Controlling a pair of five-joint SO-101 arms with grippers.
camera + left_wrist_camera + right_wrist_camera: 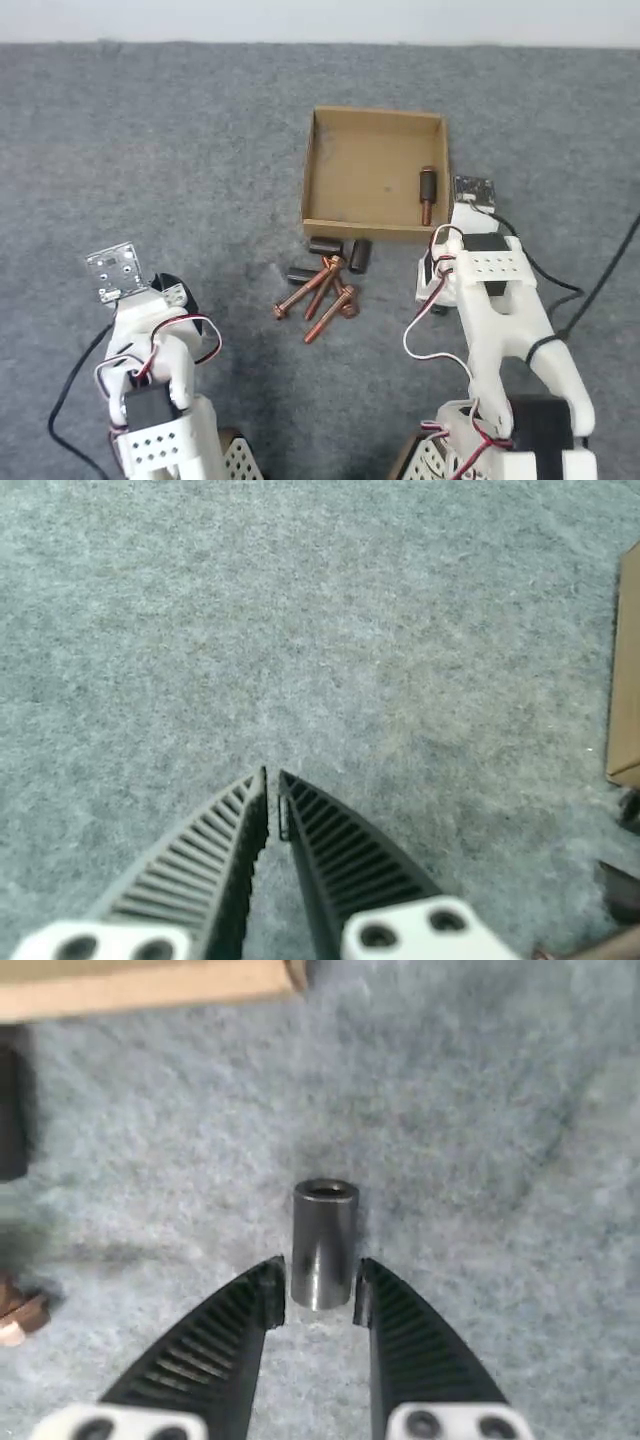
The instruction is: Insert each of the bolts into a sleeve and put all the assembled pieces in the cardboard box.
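Right wrist view: right tool [318, 1285] apart, one ribbed black finger [245, 1320] on either side of a short dark metal sleeve [324, 1243], whose near end sits between the tips (contact unclear, not clamped). The sleeve rests on the grey carpeted worktop [500, 1110], near the brown cardboard box [150, 985] but clear of it, its open bore facing away from the tool.

Left tool [272, 780] hangs over bare carpet, fingers together with just a sliver between them.

High view: one bolt-and-sleeve assembly [427, 193] lies inside the box, by the wall on the right arm's side. Several copper-coloured bolts [320, 295] lie crossed in a heap before the box, with three dark sleeves [325, 246] beside them.
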